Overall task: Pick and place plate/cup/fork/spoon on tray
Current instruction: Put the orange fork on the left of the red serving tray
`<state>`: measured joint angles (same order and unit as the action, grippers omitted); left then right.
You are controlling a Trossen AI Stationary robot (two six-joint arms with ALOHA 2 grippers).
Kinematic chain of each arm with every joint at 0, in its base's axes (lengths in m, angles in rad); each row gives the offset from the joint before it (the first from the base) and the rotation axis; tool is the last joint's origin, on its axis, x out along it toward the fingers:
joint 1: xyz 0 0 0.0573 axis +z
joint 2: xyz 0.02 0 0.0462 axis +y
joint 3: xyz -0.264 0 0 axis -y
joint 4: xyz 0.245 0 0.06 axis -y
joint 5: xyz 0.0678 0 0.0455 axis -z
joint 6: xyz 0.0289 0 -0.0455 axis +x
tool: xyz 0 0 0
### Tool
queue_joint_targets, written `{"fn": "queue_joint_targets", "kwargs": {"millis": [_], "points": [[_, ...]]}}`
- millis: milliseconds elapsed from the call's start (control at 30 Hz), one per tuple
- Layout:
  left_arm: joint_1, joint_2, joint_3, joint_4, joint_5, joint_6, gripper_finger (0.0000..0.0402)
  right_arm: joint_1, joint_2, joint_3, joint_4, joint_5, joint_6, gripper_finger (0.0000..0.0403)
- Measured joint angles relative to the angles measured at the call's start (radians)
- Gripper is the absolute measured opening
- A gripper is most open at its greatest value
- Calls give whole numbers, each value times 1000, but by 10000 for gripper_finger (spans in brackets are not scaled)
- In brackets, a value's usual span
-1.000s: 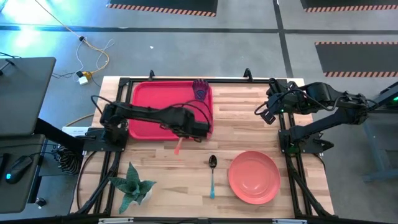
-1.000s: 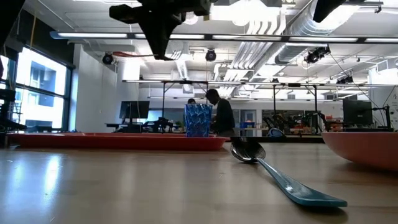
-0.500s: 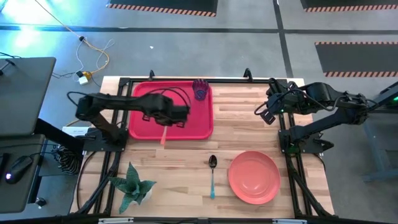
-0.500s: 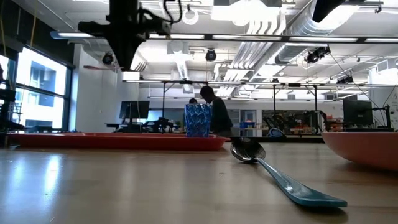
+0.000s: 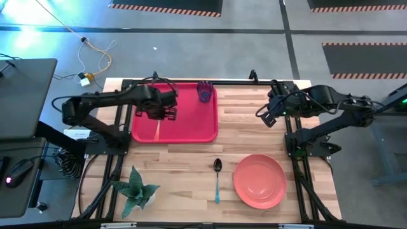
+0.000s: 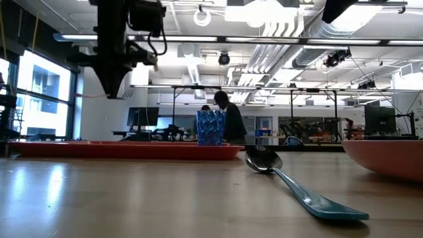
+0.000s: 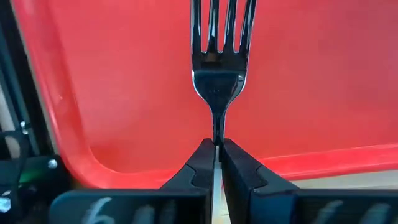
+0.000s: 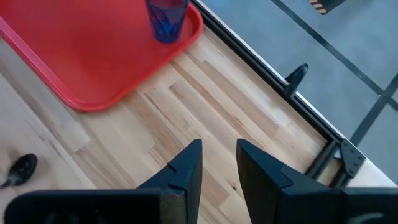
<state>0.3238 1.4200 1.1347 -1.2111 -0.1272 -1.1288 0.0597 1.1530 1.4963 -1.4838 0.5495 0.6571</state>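
My left gripper (image 5: 164,113) hangs over the left part of the red tray (image 5: 191,124), shut on the fork (image 7: 217,68), whose silver tines point level toward the tray's far side. The fork's orange handle shows in the high view. The dark blue cup (image 5: 204,91) stands upright in the tray's far right corner. The spoon (image 5: 217,178) with its light-blue handle and the salmon-pink plate (image 5: 259,181) lie on the table near the front. My right gripper (image 5: 266,116) is open and empty above the table's far right part. My left gripper pinches the fork's thin metal neck (image 7: 216,127), just behind the tines, between its two fingers (image 7: 239,165). The fingers come from above and stand across the fork. The fork is held about level above the tray (image 7: 124,81); in the low view the gripper (image 6: 112,89) is well above the tray.
A small green plant (image 5: 137,189) stands at the table's near left corner. Black frame bars run along the table's edges. Bare wood lies between the tray and the plate. In the low view a person (image 6: 231,119) shows in the room behind the cup.
My left gripper has carried the fork from above the tray's near right corner toward the table's left and far edges, over the tray's left part, turning as it went. It has stayed shut on the fork, which is clear of the table.
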Motion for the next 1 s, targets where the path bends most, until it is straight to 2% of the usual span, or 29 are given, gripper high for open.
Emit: {"fn": "queue_joint_targets", "kwargs": {"millis": [233,667,1000], "points": [[114,-31,-117,77,68,96,7,-1,21,0,18,8,0,90],[282,-32,-265,199,117,225,7,-1,35,0,24,35,99,90],[402,-31,-350,301,144,295,7,-1,35,0,37,44,105,90]]}}
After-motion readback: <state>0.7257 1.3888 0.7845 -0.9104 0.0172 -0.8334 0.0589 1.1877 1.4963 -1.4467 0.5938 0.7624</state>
